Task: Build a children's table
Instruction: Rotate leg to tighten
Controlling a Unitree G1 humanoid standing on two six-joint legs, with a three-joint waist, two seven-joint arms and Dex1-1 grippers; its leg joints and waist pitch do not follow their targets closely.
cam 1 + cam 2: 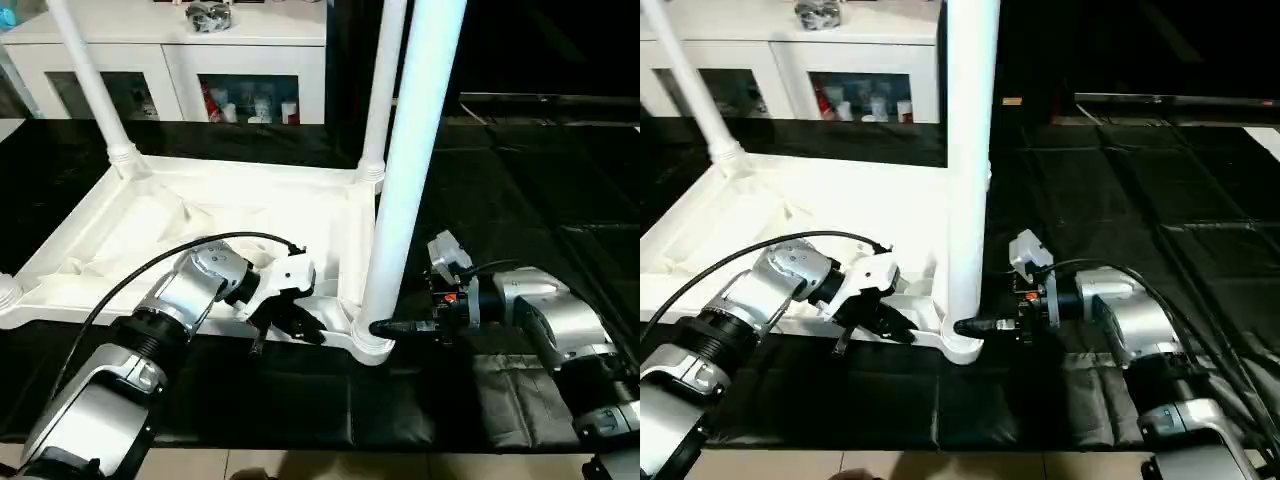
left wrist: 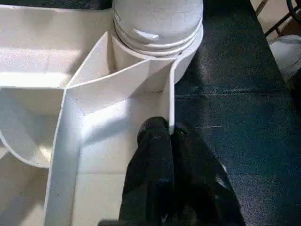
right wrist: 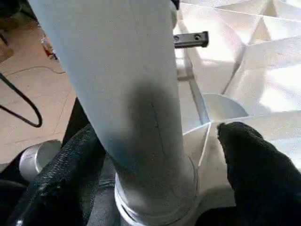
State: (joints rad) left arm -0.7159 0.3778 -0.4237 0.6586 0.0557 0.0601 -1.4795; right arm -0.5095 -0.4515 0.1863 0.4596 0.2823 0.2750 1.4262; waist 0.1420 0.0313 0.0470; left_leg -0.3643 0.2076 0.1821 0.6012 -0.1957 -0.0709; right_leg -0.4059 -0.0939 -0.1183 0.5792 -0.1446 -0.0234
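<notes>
Between the right pincer (image 3: 155, 155) fingers stands the near leg (image 3: 127, 94).

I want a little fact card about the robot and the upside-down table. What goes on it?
Table top: white plastic rectangular top, lying ribbed side up on a black mat
Legs standing in sockets: three long white tapered round legs in view; nearest leg in the near right corner
Left gripper: shut on the top's near rim
Right gripper: black fingers open on either side of the nearest leg's base
Behind: white glass-door cabinet
</notes>
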